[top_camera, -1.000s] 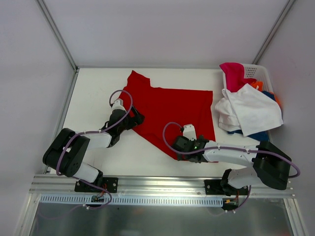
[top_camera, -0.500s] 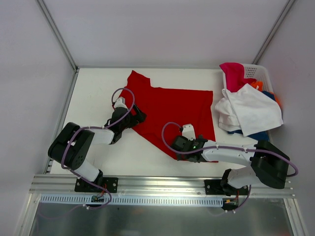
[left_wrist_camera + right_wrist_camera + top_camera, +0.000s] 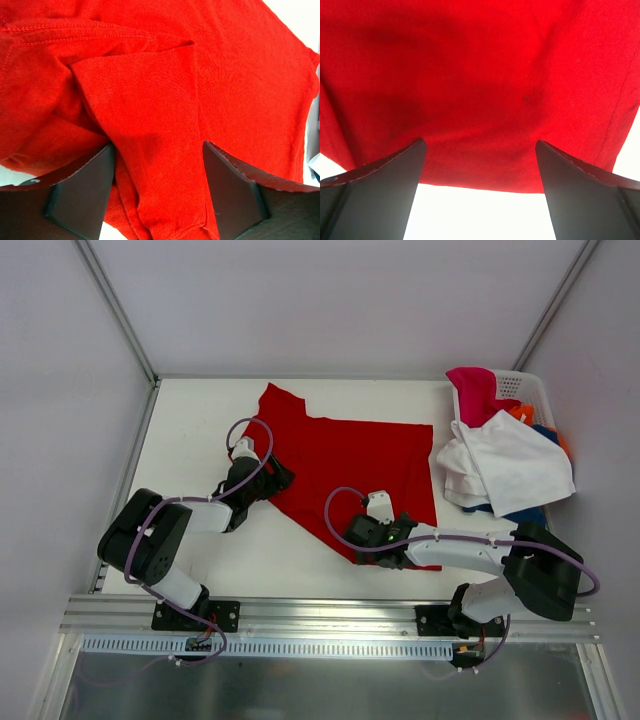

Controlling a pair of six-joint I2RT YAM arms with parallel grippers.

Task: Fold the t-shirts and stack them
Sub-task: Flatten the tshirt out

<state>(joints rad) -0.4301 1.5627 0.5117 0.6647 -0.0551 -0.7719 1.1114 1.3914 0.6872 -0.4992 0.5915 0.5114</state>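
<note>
A bright red t-shirt [image 3: 350, 455] lies spread across the middle of the table. My left gripper [image 3: 268, 480] sits low at its left sleeve. In the left wrist view the gripper [image 3: 157, 147] stands open, its dark fingers [image 3: 80, 192] on either side of a folded flap of the red sleeve [image 3: 150, 125]. My right gripper [image 3: 358, 538] is at the shirt's near hem. Seen from the right wrist, that gripper [image 3: 480, 144] stands wide open, with the red hem [image 3: 480, 170] and bare table between its jaws. White [image 3: 510, 465], magenta [image 3: 475, 390], orange and blue t-shirts are piled at the right.
A white perforated basket [image 3: 522, 386] stands at the back right corner, with the pile of shirts spilling over its front onto the table. Metal frame posts run up from the table's back corners. The white table [image 3: 190, 430] shows left of the red shirt.
My left gripper crept a little onto the sleeve and its jaws have narrowed around the fold. The right gripper slid slightly left along the near hem and stays wide open.
</note>
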